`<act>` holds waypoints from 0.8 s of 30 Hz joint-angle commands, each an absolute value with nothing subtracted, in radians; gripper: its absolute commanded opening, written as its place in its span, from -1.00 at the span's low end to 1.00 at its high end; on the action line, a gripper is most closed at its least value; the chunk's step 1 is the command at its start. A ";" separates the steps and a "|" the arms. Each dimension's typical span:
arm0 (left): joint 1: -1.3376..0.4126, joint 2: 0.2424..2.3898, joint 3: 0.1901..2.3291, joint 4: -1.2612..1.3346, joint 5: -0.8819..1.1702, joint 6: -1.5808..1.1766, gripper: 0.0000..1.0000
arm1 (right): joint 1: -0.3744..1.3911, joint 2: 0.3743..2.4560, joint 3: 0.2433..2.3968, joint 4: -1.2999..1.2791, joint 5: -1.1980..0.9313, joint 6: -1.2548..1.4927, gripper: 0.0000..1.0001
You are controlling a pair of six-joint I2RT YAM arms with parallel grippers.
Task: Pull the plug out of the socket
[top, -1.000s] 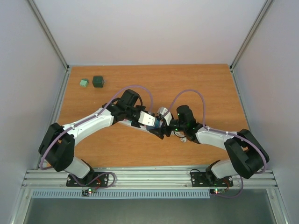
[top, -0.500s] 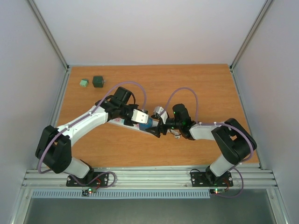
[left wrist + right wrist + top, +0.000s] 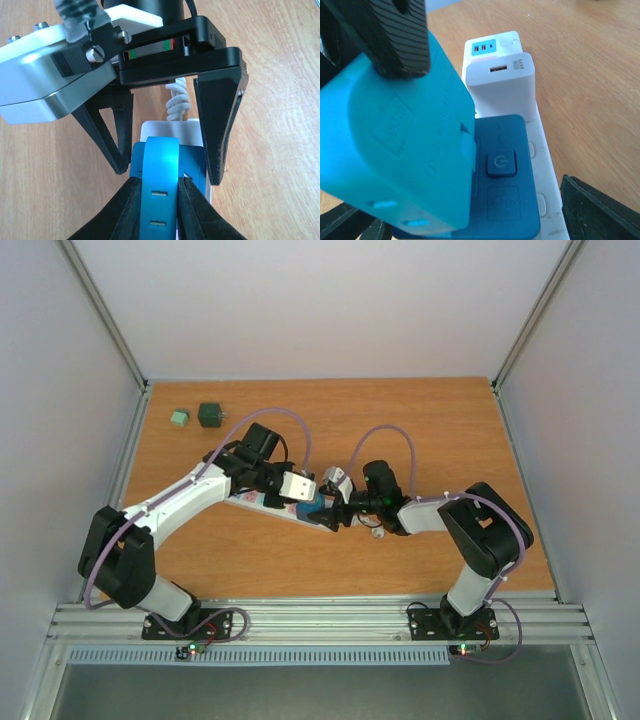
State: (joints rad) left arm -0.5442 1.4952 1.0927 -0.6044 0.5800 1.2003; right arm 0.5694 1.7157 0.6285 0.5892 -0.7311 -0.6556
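The wooden surface (image 3: 420,420) carries the socket (image 3: 248,502), which lies slantwise just left of centre in the top view. The right claw (image 3: 167,172) is spread astride the socket's corded end. The left claw (image 3: 156,210) pinches the blue plug (image 3: 395,140) there, beside a white charger (image 3: 502,82).

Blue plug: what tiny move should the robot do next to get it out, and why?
Probably the right gripper should close on the socket to hold it down. The left gripper pinches the blue plug on both sides, but the right gripper's fingers stand open on either side of the strip. A pull now might lift the whole socket.
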 commanded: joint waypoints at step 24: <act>-0.506 1.526 1.094 -0.635 0.652 1.108 -0.63 | 0.614 1.728 0.609 0.679 -0.728 -0.687 0.44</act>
